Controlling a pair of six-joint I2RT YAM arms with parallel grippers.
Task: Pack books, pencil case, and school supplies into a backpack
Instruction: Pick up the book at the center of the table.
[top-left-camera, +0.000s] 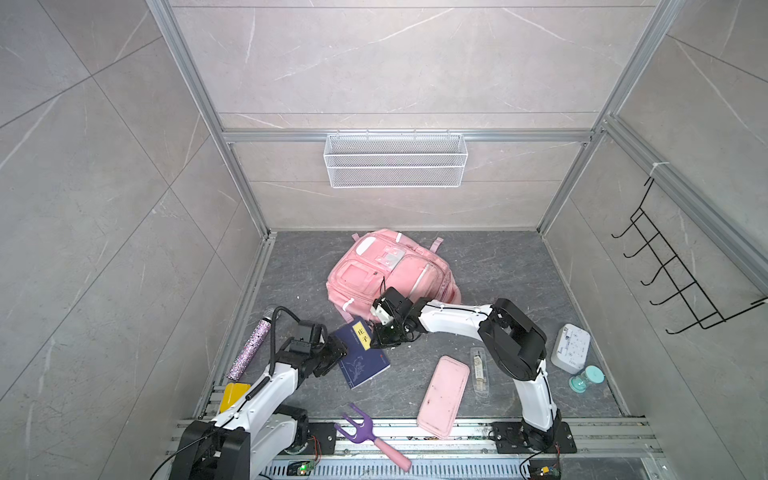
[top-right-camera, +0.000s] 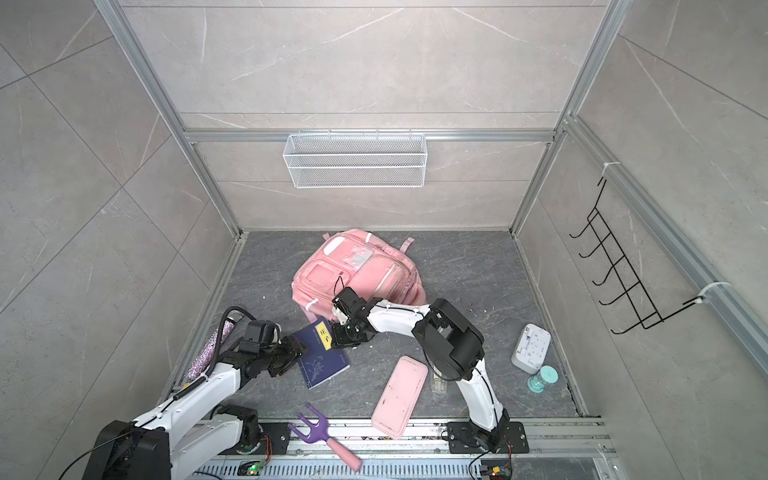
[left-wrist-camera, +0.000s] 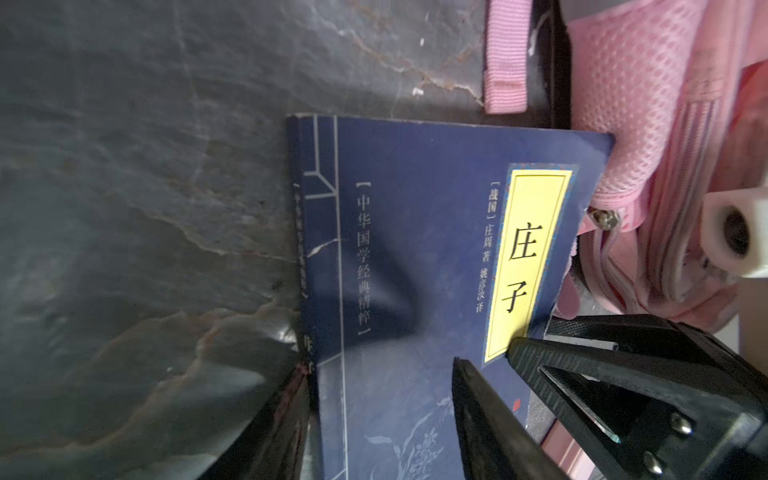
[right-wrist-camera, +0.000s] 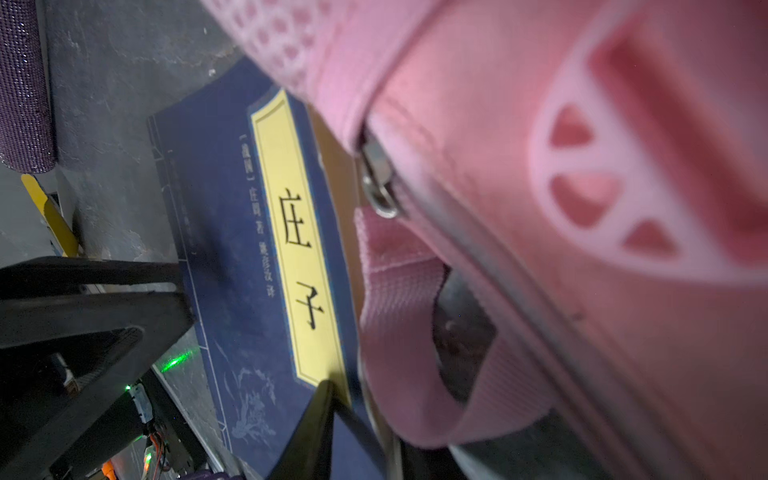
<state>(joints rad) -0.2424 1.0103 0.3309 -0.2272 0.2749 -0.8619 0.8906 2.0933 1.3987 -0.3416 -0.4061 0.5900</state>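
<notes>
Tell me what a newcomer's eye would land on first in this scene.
The pale pink backpack toward the back of the dark floor stands out first. Just in front of it lies a navy book with a yellow label, the left gripper and right gripper at its opposite sides. A pink pencil case lies nearer the front.

Both top views are bright and evenly lit, straight lines staying straight out to the edges. Wrist views are dim, the backpack (right-wrist-camera: 582, 249) blurred.
</notes>
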